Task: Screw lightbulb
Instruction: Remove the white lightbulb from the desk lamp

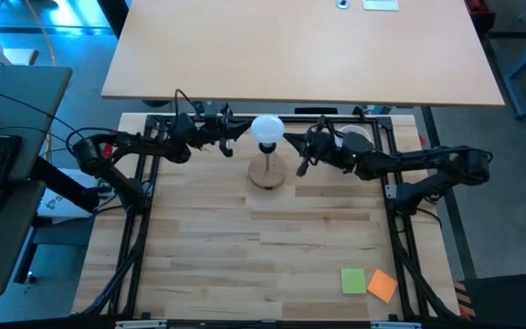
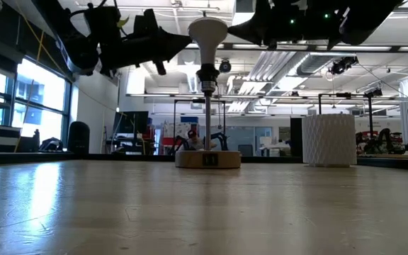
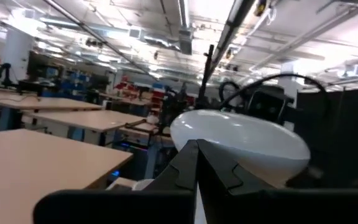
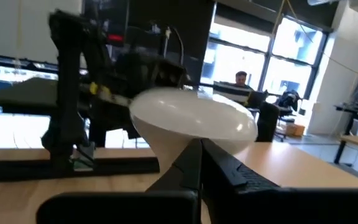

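From above I see the small white frosted lightbulb (image 1: 267,129) seated upright on the thin post of the round wooden stand (image 1: 268,173), near the back edge of the pale wood counter (image 1: 245,256). My left end effector (image 1: 227,144) sits just left of the globe, my right end effector (image 1: 303,164) just right of it (both fully closed, gripping nothing). A white ribbed cup (image 2: 329,139) stands well apart.

Table front: left open, except for sticky notes (image 1: 369,282) near the right corner.
Table rear: crowded by the lightbulb (image 1: 267,129) on its stand (image 1: 268,174), flanked by the left gripper (image 1: 229,143) and right gripper (image 1: 301,164).
Right rear: blocked by a white cup (image 2: 329,139).
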